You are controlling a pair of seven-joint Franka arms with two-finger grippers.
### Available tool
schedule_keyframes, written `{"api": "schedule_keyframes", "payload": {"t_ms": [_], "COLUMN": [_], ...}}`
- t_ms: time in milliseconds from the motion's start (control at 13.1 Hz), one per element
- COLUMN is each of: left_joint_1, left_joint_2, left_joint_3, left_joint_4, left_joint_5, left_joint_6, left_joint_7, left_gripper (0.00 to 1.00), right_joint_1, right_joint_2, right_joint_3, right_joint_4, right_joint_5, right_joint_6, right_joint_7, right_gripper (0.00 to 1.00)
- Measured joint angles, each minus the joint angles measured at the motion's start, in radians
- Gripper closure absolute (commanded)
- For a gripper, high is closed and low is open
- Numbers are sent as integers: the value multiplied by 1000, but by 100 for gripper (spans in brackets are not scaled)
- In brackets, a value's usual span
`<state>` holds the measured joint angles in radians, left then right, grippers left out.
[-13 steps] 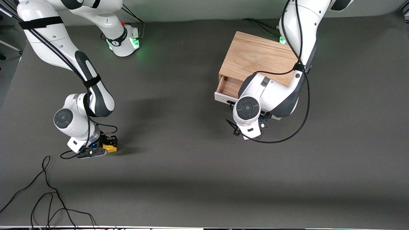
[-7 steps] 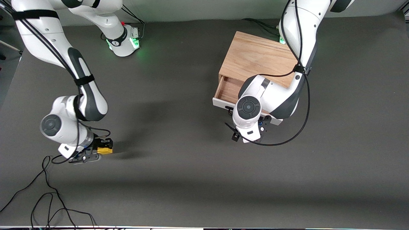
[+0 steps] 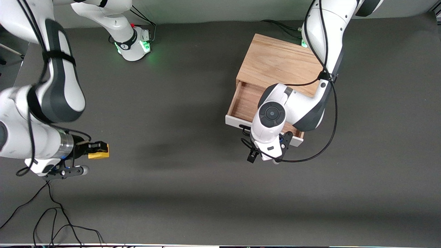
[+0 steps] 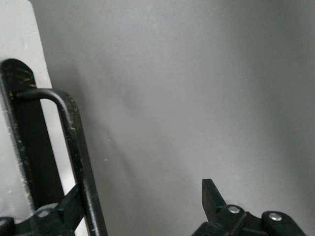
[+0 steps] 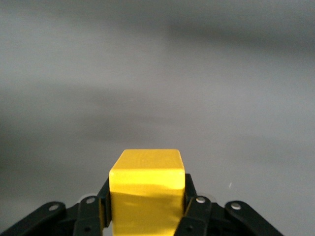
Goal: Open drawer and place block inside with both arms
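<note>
Yellow block [image 3: 99,152] sits clamped between my right gripper's [image 5: 147,209] fingers, held up over bare table [image 3: 193,193], well away from the cabinet [image 3: 279,63] toward the right arm's end. At the cabinet, the drawer [image 3: 243,101] stands pulled partway out. My left gripper [image 4: 142,209] is at its front panel, fingers spread apart, one hooked under the black bar handle [image 4: 74,142], the other free of it.
</note>
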<state>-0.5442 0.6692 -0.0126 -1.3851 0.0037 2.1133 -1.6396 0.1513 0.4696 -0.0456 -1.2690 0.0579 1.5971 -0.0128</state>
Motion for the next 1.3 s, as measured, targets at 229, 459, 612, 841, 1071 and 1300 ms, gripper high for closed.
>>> {"api": "schedule_keyframes", "payload": {"t_ms": [229,459,612,841,1071,1300], "left_joint_1": [10,12,12,12,33,174], "left_joint_2": [5,18,25,26,22,-32], "left_joint_3": [6,6,6,6,11,10], "left_joint_4": [39,46,46,50,71,97], "left_joint_5": [20,22,23,23,26,15], "left_joint_6": [12,18,20,20,14,-128], "left_joint_7": [9,15,15,17,34,240], "left_gripper": [0,0,0,0,0,0], "right_joint_1": [68,81,80,79,84,84], "right_joint_2": [-5,-6,-2,7,7,7], "right_joint_3": [2,1,1,31,97,142], "right_joint_4": [158,228,231,237,240,245], "right_joint_5": [1,18,28,55,56,58], "right_joint_6": [-172,-233,-234,-234,-230,-209], "right_joint_7": [89,133,153,246,352,394], "right_gripper": [60,59,60,59,60,59]}}
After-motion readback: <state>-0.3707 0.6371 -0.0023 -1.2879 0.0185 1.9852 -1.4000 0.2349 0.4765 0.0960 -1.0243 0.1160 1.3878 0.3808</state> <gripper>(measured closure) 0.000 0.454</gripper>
